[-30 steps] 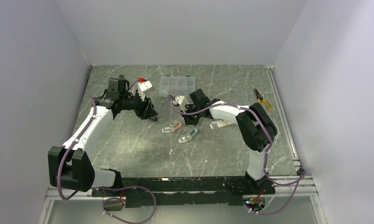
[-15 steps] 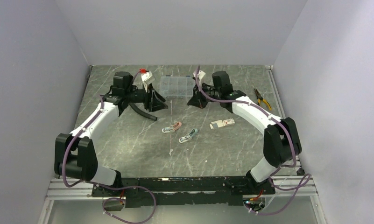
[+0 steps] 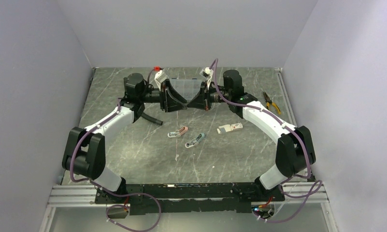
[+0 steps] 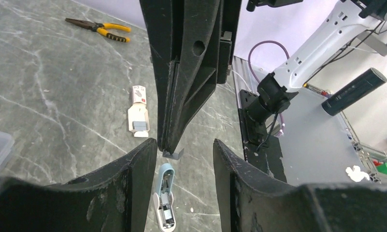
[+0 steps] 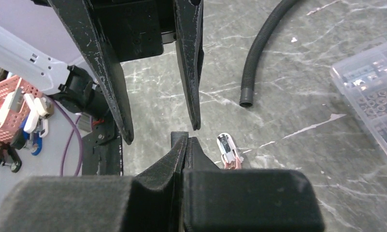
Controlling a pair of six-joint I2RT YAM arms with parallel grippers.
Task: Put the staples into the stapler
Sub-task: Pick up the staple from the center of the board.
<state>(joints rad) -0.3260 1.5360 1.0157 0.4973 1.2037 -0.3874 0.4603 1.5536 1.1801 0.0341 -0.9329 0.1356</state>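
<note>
Lying on the table [image 3: 133, 154] nearer than the clear parts box [image 3: 184, 86]: blue stapler [image 3: 195, 140], pink stapler [image 3: 178, 132], close together. Raised just before the box, right gripper [image 5: 185, 140], jaws pressed together, pinches the staples [image 4: 173, 154]; left gripper [image 4: 184, 144] jaws stand spread around that tip.

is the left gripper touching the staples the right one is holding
Apart. In the left wrist view, the staples, pinched by the right gripper, have bare table showing on both sides before the fingers of the left gripper.
</note>
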